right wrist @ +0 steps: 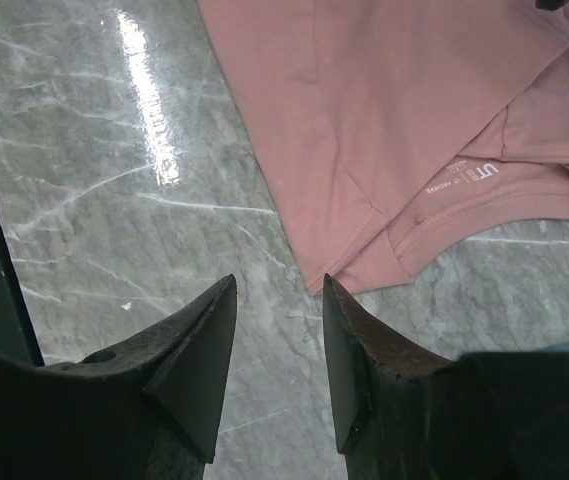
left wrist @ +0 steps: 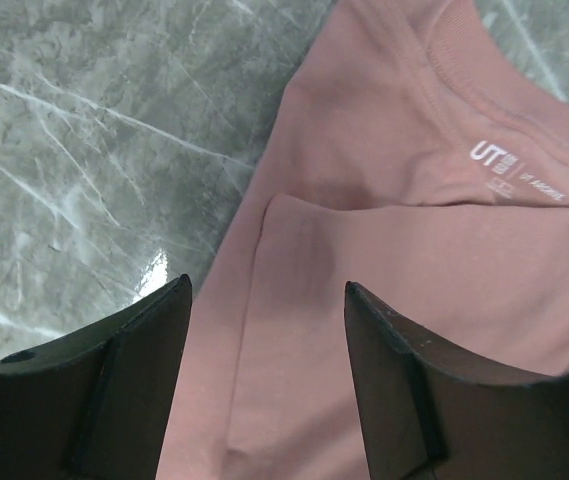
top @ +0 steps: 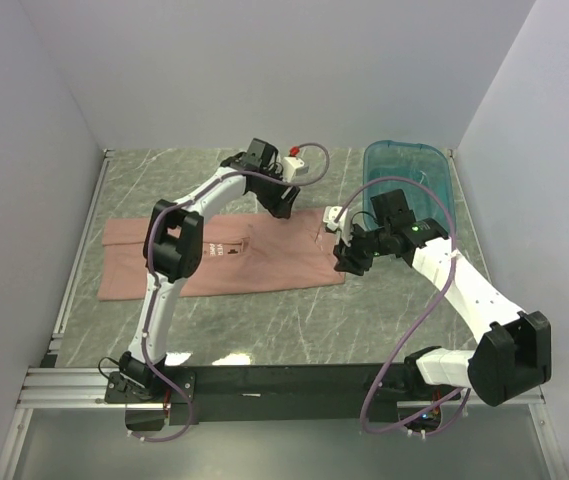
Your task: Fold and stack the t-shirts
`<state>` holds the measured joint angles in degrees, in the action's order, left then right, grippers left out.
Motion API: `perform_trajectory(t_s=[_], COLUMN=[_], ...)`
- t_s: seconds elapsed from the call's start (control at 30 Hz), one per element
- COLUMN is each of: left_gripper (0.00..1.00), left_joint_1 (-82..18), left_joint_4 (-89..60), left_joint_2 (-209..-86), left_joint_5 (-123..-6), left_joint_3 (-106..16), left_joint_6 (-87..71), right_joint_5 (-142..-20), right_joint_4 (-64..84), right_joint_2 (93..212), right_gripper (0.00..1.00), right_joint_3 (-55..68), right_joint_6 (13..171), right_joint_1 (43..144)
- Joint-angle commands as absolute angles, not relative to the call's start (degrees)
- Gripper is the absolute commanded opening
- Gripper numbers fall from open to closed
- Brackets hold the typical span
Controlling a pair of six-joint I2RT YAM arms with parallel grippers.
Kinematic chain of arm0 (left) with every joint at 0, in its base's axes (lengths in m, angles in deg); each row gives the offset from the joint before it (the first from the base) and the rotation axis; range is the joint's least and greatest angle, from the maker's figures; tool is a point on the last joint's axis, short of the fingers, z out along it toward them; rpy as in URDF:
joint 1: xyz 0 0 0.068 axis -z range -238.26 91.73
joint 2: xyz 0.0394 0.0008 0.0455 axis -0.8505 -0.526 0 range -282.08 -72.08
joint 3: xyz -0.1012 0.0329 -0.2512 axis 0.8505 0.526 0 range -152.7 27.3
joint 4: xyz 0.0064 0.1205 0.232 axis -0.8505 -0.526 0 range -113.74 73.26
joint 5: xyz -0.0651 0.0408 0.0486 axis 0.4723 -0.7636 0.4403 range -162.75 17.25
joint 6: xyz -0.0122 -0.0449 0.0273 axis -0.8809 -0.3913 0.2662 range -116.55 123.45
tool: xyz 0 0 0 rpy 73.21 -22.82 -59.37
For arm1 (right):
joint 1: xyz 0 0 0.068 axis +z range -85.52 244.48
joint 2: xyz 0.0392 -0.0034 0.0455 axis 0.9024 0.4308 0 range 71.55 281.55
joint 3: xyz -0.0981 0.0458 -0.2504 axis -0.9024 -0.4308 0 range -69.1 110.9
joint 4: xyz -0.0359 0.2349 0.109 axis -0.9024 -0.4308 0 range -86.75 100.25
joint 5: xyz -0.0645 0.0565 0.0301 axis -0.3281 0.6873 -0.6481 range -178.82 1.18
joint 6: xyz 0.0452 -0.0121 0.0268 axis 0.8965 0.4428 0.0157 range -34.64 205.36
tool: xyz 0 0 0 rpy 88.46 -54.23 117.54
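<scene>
So, the pink t-shirt (top: 224, 255) lies flat on the grey marble table (top: 294, 320), folded into a long band with its collar end pointing toward the right arm. One layer is folded over another near the collar, and the white neck label (left wrist: 494, 160) shows just inside the neckline. A small dark print (top: 222, 247) sits about mid-shirt.

Left hand (top: 282, 205) hangs over the shirt's far edge, close to the collar end. In the left wrist view both fingers are spread apart with pink fabric showing between them and nothing pinched — so it's released, gripping nothing. Can't tell whether the fingertips actually touch the cloth.

Right hand (top: 347, 258) is just off the shirt's collar end, over bare table. Its wrist view shows the two fingers apart with only marble between them, and the collar beyond the fingertips — also released and empty.

A translucent teal tub (top: 409, 180) sits past the shirt's collar end, toward the back wall, apart from the shirt.
</scene>
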<state>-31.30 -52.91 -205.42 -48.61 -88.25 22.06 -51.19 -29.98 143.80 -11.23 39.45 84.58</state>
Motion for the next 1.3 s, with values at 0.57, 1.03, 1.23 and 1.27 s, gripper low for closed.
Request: perform_trajectory(t_s=[0.57,1.03,1.23,1.27], left_gripper=[0.59,0.00,0.00,0.00], left_joint_1=[-29.3,-32.8,-38.8,-40.1], left_joint_4=[-48.1,-43.5,-39.3,-38.6], left_joint_2=[-211.6,-215.1,-219.6,-220.0], left_joint_5=[-55.2,-57.2,-60.3,-60.4], left_joint_3=[-90.5,-98.2,-105.7,-106.1], left_joint_6=[23.8,13.2,-2.8,-6.3], right_joint_5=[-44.2,-43.9,-44.5,-44.4], right_joint_4=[-32.7,-32.5,-32.0,-31.9], right_joint_2=[141.2,141.0,141.9,141.9], right_gripper=[0.48,0.48,0.48,0.48], right_joint_3=[-8.0,-8.1,-8.6,-8.7], right_joint_6=[38.0,38.3,38.4,38.4], right_joint_1=[81.1,80.6,80.7,80.7])
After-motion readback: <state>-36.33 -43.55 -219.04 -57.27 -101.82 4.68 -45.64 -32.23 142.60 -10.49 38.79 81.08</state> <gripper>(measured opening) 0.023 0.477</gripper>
